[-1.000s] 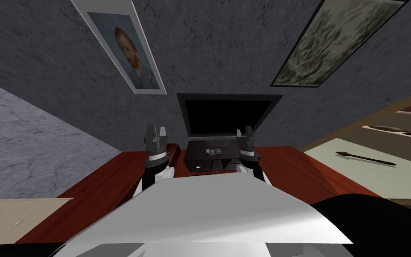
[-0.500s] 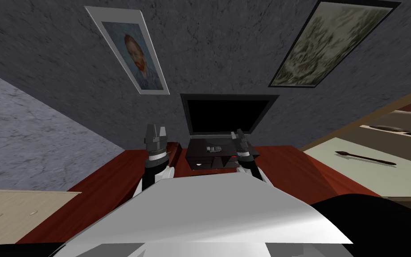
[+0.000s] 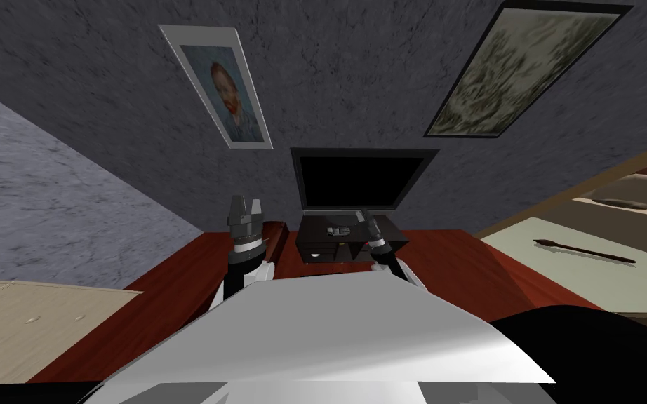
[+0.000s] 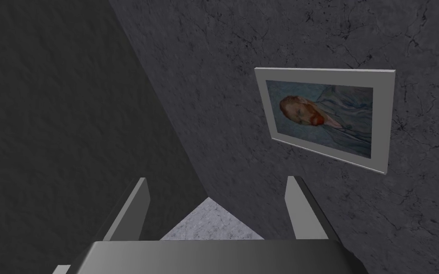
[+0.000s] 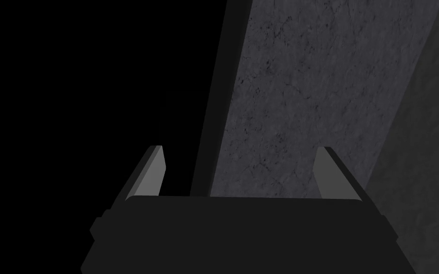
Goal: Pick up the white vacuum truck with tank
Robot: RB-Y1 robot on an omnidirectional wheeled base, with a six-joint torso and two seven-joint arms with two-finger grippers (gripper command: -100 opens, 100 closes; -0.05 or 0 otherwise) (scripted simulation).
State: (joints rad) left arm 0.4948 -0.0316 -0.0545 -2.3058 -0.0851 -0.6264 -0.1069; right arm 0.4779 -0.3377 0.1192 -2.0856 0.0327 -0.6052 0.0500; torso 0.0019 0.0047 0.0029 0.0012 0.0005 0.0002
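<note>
Pale truck [image 3: 338, 230] on dark boxy cabinet [image 3: 329, 251]; R jaws apart nearby.

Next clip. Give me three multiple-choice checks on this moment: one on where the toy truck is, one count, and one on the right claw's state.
1. Where does the small pale truck stand?
A. On the dark stand under the black screen
B. On a chair
C. On a bed

2. How many framed pictures hang on the dark wall in the head view?
A. One
B. Two
C. Four

3. How is the right claw?
A. Shut on the truck
B. Open, holding nothing
C. Shut on nothing

Answers:
1 A: the head view shows it on the stand's top.
2 B: a portrait and a greenish painting.
3 B: its wrist view shows the fingers apart, with nothing between them.
</note>
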